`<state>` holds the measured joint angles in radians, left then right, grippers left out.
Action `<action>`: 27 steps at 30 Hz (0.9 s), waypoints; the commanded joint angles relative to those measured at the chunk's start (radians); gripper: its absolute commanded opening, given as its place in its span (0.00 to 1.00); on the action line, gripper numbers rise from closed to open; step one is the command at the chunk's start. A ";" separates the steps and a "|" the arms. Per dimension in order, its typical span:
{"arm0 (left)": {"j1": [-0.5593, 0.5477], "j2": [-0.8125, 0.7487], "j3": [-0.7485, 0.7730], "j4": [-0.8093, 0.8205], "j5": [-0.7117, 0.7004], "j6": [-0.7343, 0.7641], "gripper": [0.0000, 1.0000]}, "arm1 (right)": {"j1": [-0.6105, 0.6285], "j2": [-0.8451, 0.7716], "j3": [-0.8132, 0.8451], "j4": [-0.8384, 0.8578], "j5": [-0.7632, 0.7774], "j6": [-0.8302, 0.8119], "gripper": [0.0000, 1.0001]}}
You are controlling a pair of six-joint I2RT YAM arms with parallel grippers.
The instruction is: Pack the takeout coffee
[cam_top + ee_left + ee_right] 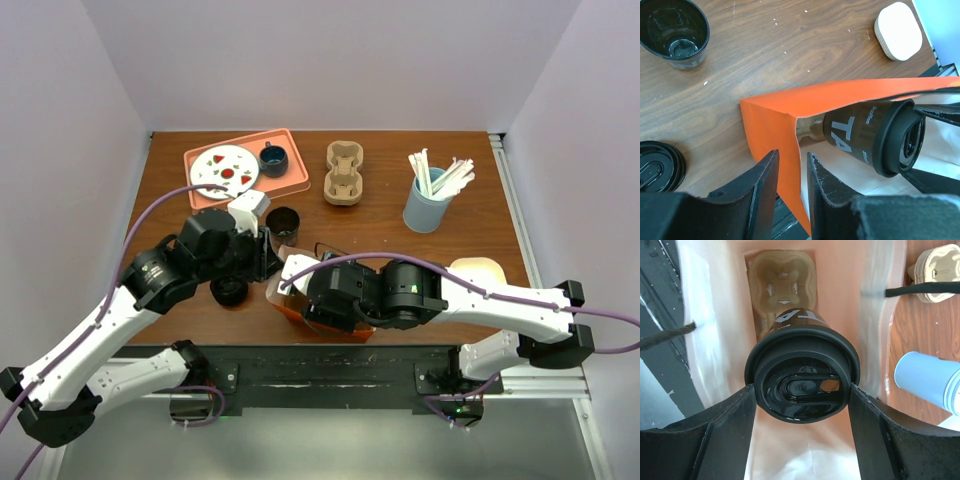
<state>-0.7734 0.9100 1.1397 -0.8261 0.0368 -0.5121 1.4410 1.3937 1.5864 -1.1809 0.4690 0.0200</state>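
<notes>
The takeout coffee (802, 380), a dark cup with a black sip lid, sits between my right gripper's (801, 389) fingers, which press the lid rim on both sides. Cup and gripper are inside the orange paper bag (770, 120), above a brown cardboard cup carrier (782, 275) at the bag's bottom. In the left wrist view the coffee (875, 132) shows inside the bag's mouth. My left gripper (792, 155) straddles the bag's near edge, its jaws a little apart, the orange wall loose between them. From above, the bag (290, 300) is mostly hidden under both arms.
A lidless dark cup (675, 32) and a loose black lid (657, 165) lie left of the bag. A white oval pad (898, 30) lies to its right. Farther back stand a spare carrier (344, 172), a blue cup of straws (430, 195) and a pink tray (292, 180).
</notes>
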 commanded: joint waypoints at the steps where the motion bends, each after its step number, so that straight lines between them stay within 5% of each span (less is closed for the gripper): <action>1: 0.003 -0.013 0.032 -0.001 0.003 0.015 0.33 | 0.009 -0.004 0.018 0.035 0.030 0.015 0.36; 15: 0.003 0.055 0.075 0.050 -0.068 0.030 0.36 | 0.016 0.007 0.023 0.015 0.031 0.005 0.36; 19: 0.003 0.053 0.077 0.071 -0.042 0.058 0.00 | 0.018 -0.002 0.023 0.015 0.060 -0.008 0.36; 27: 0.003 -0.071 -0.060 0.350 0.054 0.055 0.00 | 0.016 0.042 0.127 -0.032 0.106 -0.083 0.38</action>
<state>-0.7734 0.8936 1.1126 -0.6670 0.0330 -0.4667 1.4528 1.4193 1.6390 -1.1893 0.5293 -0.0200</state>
